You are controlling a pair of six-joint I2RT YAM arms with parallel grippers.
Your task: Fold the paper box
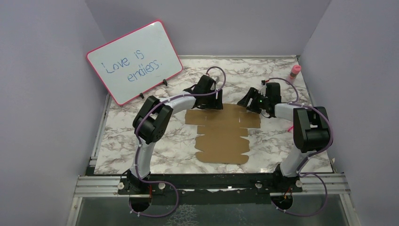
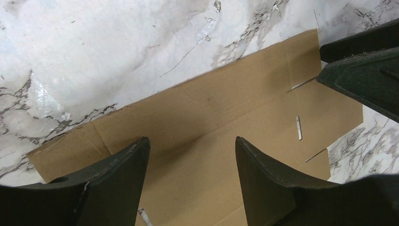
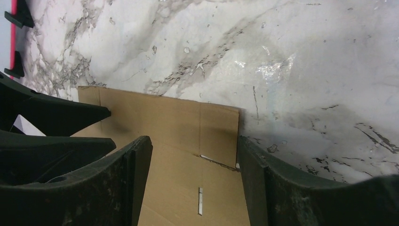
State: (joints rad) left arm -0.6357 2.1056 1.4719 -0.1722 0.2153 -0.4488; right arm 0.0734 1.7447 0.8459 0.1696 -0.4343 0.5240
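From above: paper box (image 1: 223,134) lying flat and unfolded on the marble table (image 1: 163,149), between the 2 arms. Left fingers (image 1: 205,104) over the left part of its far edge, right fingers (image 1: 245,102) over the right part. Whiteboard (image 1: 134,61) propped far left, small pink bottle (image 1: 295,71) far right.

From the left wrist: left fingers (image 2: 120,174) spread apart and empty, above the paper box (image 2: 202,108) near its far edge. Right fingers (image 2: 367,75) at upper right, over the corner flap.

From the right wrist: right fingers (image 3: 122,183) likewise spread, gripping nothing, straddling a corner flap of the paper box (image 3: 174,117). Left fingers (image 3: 47,113) dark at the left edge.
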